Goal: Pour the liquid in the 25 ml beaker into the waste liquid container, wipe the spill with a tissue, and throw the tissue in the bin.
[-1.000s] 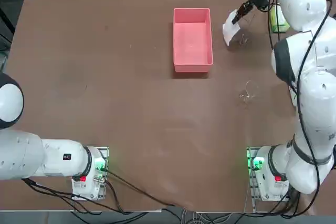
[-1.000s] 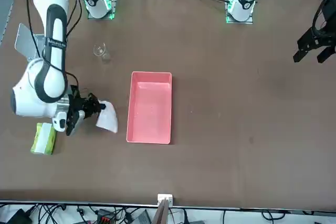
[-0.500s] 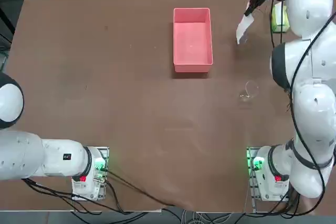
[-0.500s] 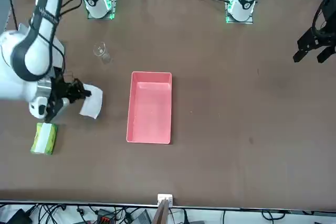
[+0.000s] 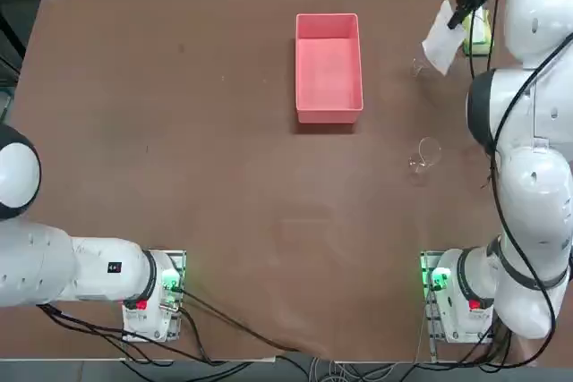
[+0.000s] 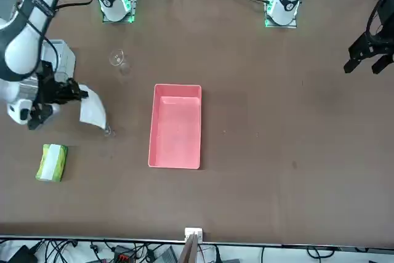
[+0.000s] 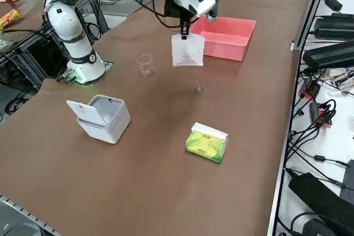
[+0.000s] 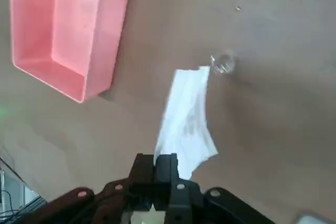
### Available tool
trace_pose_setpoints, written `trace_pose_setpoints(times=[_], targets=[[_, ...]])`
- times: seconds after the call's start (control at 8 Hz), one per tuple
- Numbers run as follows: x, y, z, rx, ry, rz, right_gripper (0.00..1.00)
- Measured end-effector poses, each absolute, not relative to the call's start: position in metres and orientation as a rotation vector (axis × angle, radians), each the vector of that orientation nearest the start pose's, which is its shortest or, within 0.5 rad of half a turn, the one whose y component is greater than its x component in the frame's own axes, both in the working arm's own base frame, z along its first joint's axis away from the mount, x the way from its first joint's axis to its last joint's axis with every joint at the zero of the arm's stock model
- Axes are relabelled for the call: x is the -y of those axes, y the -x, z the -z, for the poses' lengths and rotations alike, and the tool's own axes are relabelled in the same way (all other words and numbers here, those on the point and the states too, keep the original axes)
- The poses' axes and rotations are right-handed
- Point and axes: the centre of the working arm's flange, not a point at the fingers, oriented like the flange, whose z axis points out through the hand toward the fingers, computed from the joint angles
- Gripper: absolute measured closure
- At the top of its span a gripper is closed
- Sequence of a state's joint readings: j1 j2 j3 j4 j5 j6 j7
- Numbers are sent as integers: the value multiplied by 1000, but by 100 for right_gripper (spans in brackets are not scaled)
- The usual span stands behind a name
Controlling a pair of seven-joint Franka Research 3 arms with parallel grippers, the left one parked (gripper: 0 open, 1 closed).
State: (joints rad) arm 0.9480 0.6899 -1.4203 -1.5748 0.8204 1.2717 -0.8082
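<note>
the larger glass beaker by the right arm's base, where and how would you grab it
Probably by the side wall just under the rim, coming from above with a finger on each side. The larger beaker stands upright and alone on the table, nothing crowding it. The right gripper would first need to drop the tissue it holds.

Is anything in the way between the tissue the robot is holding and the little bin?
Nothing visible. The right gripper holds the tissue up in the air. The bin sits open across bare table; the bigger glass beaker stands off to the side.

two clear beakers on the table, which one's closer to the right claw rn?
The tiny 25 ml beaker, just below the tissue hanging from the shut right claw. The wider-rimmed larger beaker stands farther off, toward the arm bases.
</note>
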Motion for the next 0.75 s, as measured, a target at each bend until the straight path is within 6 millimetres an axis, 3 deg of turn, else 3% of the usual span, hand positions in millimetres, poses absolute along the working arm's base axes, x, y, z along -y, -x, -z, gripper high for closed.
trace_pose_setpoints(times=[0.38,0.75], targets=[[99,-561,-493,241,2853,-436,98],[181,-522,-487,-4,2859,-504,98]])
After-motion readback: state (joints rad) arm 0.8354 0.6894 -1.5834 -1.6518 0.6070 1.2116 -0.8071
